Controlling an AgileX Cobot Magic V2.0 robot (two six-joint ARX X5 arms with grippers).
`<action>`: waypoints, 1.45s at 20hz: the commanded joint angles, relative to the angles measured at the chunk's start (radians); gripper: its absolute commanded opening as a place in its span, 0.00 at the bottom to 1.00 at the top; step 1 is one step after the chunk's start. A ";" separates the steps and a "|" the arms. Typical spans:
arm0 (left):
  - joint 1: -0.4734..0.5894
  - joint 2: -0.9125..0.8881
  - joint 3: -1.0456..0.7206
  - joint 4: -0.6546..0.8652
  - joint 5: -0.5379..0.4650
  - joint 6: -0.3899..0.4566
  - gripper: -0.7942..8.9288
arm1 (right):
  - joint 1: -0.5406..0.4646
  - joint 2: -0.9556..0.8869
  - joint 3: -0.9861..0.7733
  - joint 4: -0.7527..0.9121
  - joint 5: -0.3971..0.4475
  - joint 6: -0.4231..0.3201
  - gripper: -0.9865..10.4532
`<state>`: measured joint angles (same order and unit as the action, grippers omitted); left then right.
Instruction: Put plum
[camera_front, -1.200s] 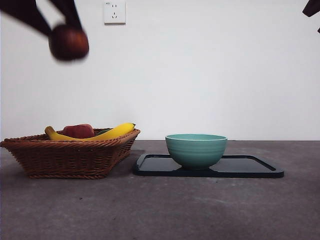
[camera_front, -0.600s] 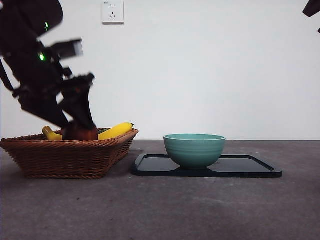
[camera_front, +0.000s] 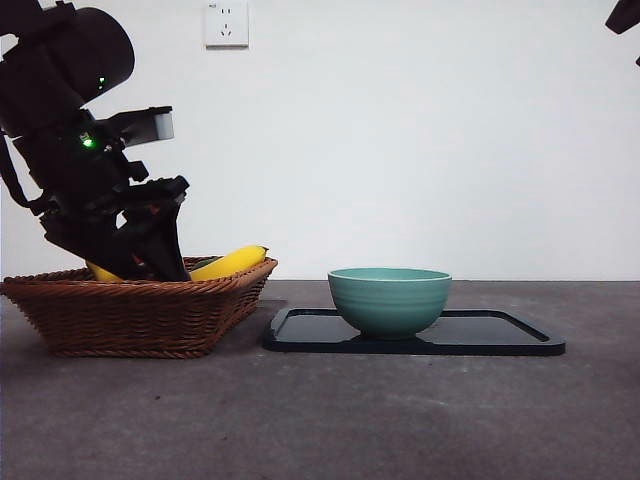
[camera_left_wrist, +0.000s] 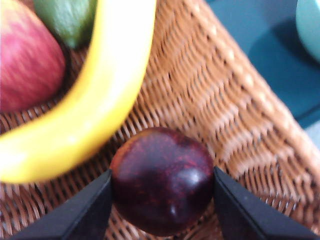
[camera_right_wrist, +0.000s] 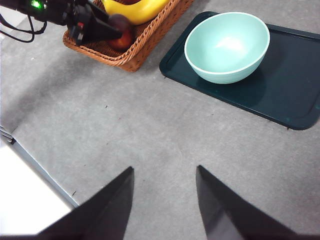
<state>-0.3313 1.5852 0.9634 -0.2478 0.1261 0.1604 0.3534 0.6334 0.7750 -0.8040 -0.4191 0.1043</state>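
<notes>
The plum (camera_left_wrist: 162, 180) is dark maroon and glossy. It sits between the two jaws of my left gripper (camera_left_wrist: 162, 197), which is shut on it, low over the woven floor of the wicker basket (camera_left_wrist: 240, 125), beside a yellow banana (camera_left_wrist: 100, 100). In the front view the left gripper (camera_front: 152, 258) reaches down into the basket (camera_front: 140, 315) at the left, and the plum is hidden behind the rim. The right wrist view shows the plum (camera_right_wrist: 121, 31) at the left gripper's tips (camera_right_wrist: 107, 30). My right gripper (camera_right_wrist: 165, 200) is open and empty, high above the bare table.
The basket also holds a red fruit (camera_left_wrist: 27, 55), a green fruit (camera_left_wrist: 70, 17) and bananas (camera_front: 230, 263). A teal bowl (camera_front: 390, 300) stands on a dark tray (camera_front: 500, 335) to the right of the basket. A wall socket (camera_front: 227, 22) is on the back wall.
The left arm has come down from high at the upper left, carrying the plum into the basket. The red fruit is now hidden behind it. The right arm has not moved.
</notes>
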 joint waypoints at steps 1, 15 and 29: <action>-0.002 0.023 0.008 -0.006 -0.002 0.019 0.37 | 0.005 0.005 0.001 0.008 0.000 0.005 0.26; -0.003 -0.072 0.063 -0.022 -0.002 -0.024 0.48 | 0.005 0.005 0.001 0.008 0.000 0.015 0.26; -0.016 -0.521 0.064 -0.352 0.337 -0.075 0.47 | 0.005 0.005 0.001 0.026 0.001 0.015 0.26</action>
<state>-0.3424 1.0580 1.0088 -0.5972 0.4503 0.0883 0.3534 0.6334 0.7750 -0.7856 -0.4191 0.1097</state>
